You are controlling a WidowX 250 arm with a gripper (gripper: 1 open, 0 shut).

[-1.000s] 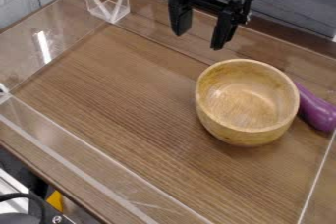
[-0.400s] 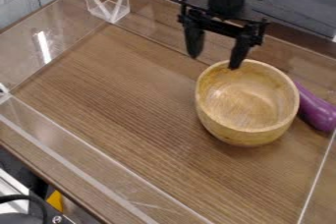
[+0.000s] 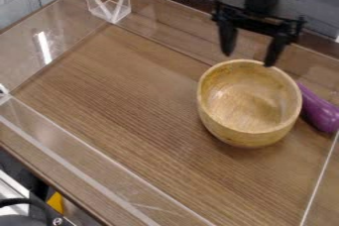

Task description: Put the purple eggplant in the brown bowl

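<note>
Camera view: spread claw hangs behind brown bowl, purple eggplant beside rim.

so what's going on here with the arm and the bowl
A single robot arm hangs its gripper over the wooden table, fingers open and empty, just beyond the far rim of the brown bowl. The bowl is empty. The purple eggplant lies on the table against the bowl's right side, not yet picked up.
</note>
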